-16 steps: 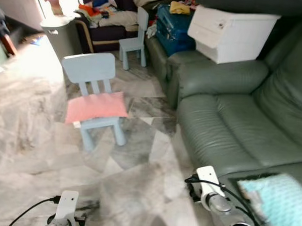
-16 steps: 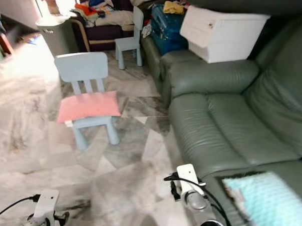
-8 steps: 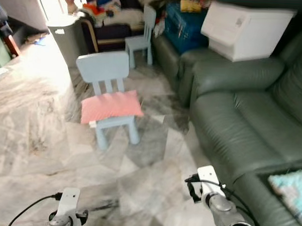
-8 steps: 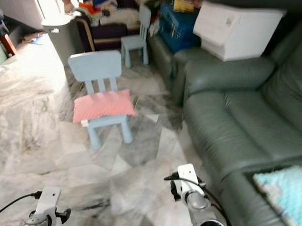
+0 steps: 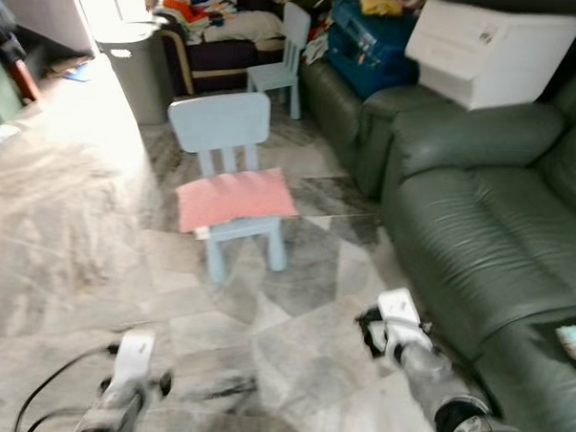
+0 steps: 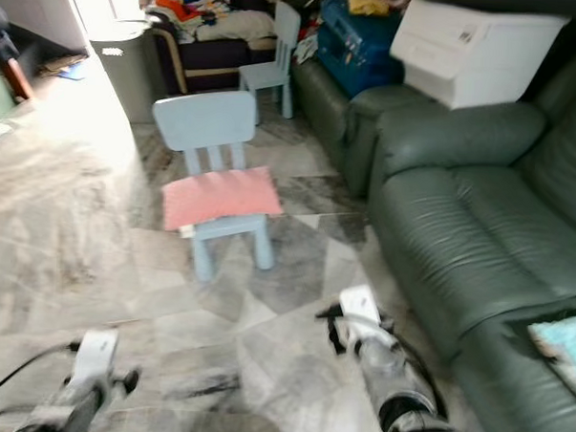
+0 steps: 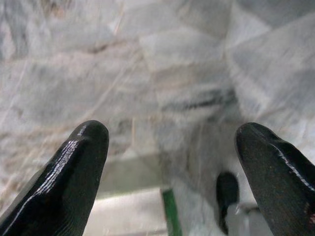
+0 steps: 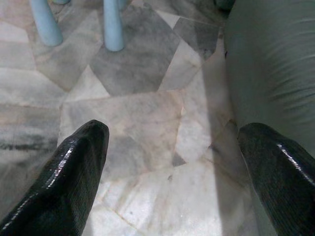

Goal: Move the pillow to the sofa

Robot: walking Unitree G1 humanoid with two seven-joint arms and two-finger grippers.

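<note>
Resting on a blue chair [image 5: 224,137], pink pillow [image 5: 235,196], marble floor [image 6: 67,245], green sofa [image 6: 470,214] alongside, both grippers spread, empty.

The left arm [image 5: 118,395] is smeared by motion blur. The sofa [image 5: 479,215] and a pale blue cloth [image 5: 574,339] run off the picture's edge.

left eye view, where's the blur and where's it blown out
Left eye view: the left arm low in frame is smeared by motion, and the floor near the grey bin is washed out by glare. The pink pillow on the blue chair is soft but readable. Left wrist view: the black fingers are sharp, the marble behind them blurred.
</note>
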